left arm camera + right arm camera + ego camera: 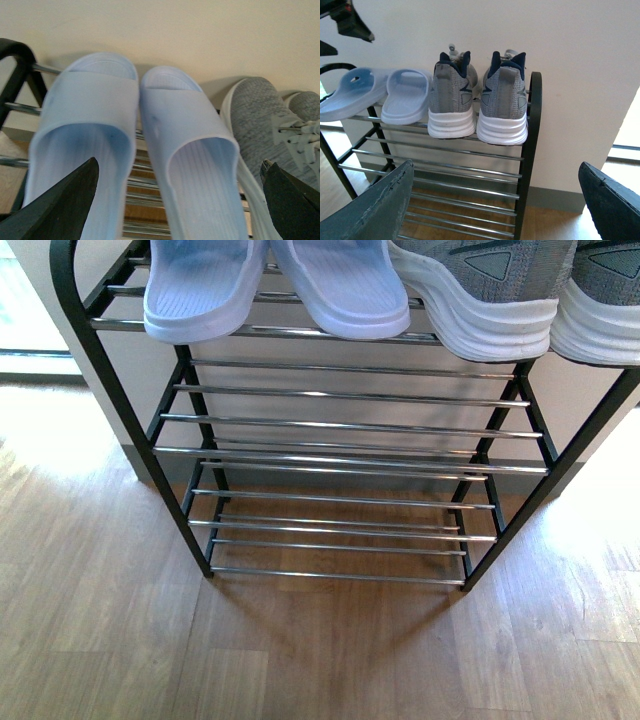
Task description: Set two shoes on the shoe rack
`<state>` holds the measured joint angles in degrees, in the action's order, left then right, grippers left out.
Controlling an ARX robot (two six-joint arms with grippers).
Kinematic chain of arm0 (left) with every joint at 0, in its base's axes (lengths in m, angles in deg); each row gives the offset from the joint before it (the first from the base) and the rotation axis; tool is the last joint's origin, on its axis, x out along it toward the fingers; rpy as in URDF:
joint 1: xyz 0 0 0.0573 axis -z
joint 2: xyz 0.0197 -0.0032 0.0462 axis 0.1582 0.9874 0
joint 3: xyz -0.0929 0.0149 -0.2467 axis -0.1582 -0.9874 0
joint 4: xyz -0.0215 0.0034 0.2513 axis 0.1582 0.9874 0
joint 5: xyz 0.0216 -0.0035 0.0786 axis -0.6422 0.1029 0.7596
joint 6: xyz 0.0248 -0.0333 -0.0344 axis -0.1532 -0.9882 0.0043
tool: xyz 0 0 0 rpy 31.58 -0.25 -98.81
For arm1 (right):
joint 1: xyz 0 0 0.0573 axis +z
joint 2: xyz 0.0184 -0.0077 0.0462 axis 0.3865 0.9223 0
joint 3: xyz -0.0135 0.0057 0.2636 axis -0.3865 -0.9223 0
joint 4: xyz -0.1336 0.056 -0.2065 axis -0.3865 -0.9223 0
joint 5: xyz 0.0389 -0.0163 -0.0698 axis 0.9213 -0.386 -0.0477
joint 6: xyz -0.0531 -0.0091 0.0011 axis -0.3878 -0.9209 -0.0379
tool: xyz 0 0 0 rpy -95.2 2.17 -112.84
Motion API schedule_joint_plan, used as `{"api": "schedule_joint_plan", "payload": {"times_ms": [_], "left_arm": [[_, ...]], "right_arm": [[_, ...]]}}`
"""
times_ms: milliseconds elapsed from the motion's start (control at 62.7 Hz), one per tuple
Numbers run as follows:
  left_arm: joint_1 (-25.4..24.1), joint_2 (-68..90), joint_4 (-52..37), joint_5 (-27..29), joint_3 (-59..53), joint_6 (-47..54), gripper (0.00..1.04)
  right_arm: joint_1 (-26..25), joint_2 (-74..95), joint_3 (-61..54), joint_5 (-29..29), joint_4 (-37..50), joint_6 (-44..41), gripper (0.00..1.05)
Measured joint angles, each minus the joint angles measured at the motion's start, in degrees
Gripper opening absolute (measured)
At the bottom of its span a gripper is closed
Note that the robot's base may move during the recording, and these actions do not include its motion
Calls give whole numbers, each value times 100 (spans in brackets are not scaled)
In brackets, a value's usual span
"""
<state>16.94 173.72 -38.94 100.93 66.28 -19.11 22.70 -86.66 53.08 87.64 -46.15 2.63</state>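
right wrist view shows two grey knit sneakers with ridged white soles and navy lining (451, 102) (503, 105) side by side, heels outward, at the right of the top tier of the black-framed chrome-rod shoe rack (534, 150). two pale blue plastic slides (406, 97) (347, 95) sit to their left. left gripper (177, 200) and right gripper (495, 205) both gape wide, empty.

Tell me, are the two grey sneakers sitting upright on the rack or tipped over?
Upright. Both grey sneakers stand on their white soles, side by side on the rack, heels facing out, beside the blue slippers.
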Motion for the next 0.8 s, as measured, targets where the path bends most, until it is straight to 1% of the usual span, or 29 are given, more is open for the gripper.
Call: {"api": "schedule_joint_plan", "payload": {"times_ms": [96,223,383,462,542,606,654,749,797], "left_arm": [[-9,-564,-387,341,-706,232,95],[160,-1611,-861,684,-1598,625,95],[317,-2900,-994,1012,-2535,931,95],[345,-3626,-1043,1392,-3095,1198,95],[337,-4444,-994,1637,-3685,1423,95],[293,-4933,-883,1635,-4002,1440,95],[243,-5318,-828,1764,-4256,1528,95],[9,-5943,-640,1681,-4653,1355,95],[-33,-6035,-640,1681,-4690,1307,95]], "right_arm": [[0,0,0,2,0,0,96],[0,0,0,0,0,0,96],[0,0,0,0,0,0,96],[0,0,0,0,0,0,96],[0,0,0,2,0,0,96],[0,0,0,0,0,0,96],[0,0,0,0,0,0,96],[0,0,0,0,0,0,96],[0,0,0,0,0,0,96]]}}
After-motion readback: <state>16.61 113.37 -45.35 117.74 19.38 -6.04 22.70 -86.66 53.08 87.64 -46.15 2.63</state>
